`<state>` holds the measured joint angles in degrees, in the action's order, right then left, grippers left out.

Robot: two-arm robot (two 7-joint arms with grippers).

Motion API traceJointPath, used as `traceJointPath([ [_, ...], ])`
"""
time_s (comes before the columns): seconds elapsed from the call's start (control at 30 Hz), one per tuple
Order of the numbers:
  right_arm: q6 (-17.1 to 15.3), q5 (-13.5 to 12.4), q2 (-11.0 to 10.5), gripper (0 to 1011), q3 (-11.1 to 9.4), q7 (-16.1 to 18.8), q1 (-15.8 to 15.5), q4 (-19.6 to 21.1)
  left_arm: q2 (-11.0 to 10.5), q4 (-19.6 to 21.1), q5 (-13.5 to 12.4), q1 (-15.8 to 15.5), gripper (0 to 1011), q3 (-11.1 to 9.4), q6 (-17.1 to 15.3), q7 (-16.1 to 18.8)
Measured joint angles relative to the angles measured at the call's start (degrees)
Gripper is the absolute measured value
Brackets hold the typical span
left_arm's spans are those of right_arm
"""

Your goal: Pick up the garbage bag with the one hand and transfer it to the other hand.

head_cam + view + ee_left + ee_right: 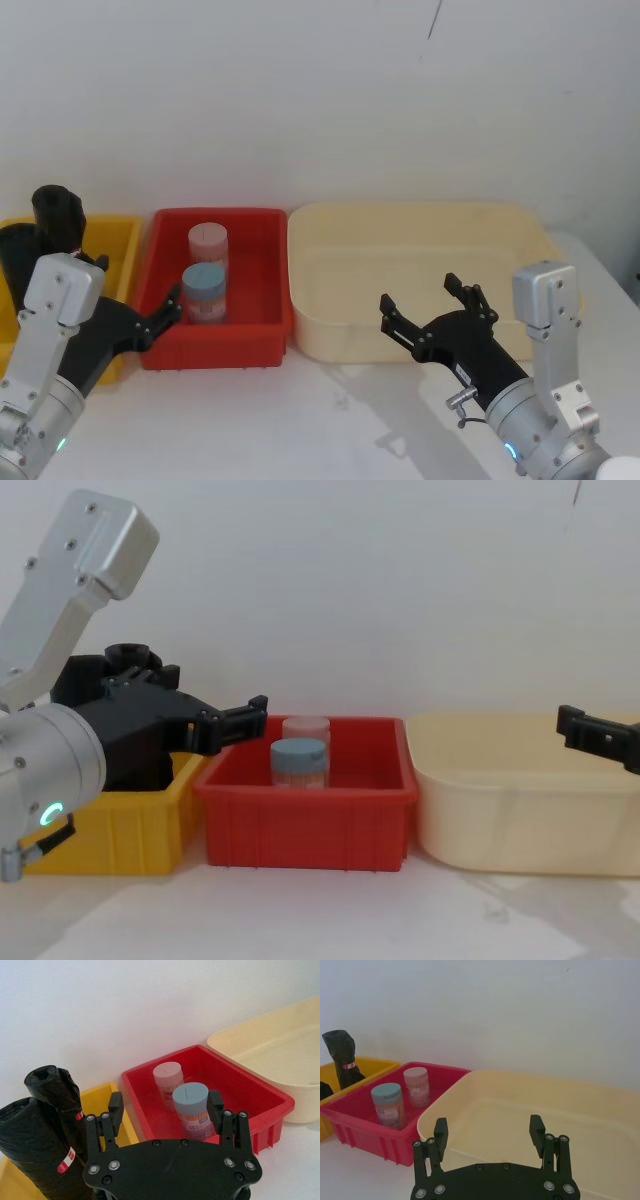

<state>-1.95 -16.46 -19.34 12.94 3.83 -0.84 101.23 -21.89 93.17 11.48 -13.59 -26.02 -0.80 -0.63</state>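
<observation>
Two black rolls stand in the yellow bin (102, 1096) at the left. The garbage bag (35, 1152) is the nearer, roughly cylindrical roll with a red-and-white label, and it is partly hidden behind my left arm (14, 250). The other roll (52, 1092) stands behind it, bulging, with a small red mark. My left gripper (165, 1102) is open with nothing in it, raised to the right of the rolls over the yellow and red bins' near edge (135, 292). My right gripper (420, 293) is open with nothing between its fingers, at the front rim of the cream tub (488, 1125).
A red bin (250, 345) in the middle holds a pink-capped jar (208, 240) and a blue-capped jar (204, 285). A large cream tub (420, 225) stands at the right. A white wall rises close behind the bins. White tabletop lies in front.
</observation>
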Motion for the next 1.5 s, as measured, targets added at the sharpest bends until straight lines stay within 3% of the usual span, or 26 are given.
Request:
traceJointPath([
  [1.5, 0.0, 0.0, 0.0, 1001, 0.0, 0.0, 0.0, 0.0, 0.0, 0.8, 0.5, 0.6, 1001, 0.2, -0.8, -0.7],
])
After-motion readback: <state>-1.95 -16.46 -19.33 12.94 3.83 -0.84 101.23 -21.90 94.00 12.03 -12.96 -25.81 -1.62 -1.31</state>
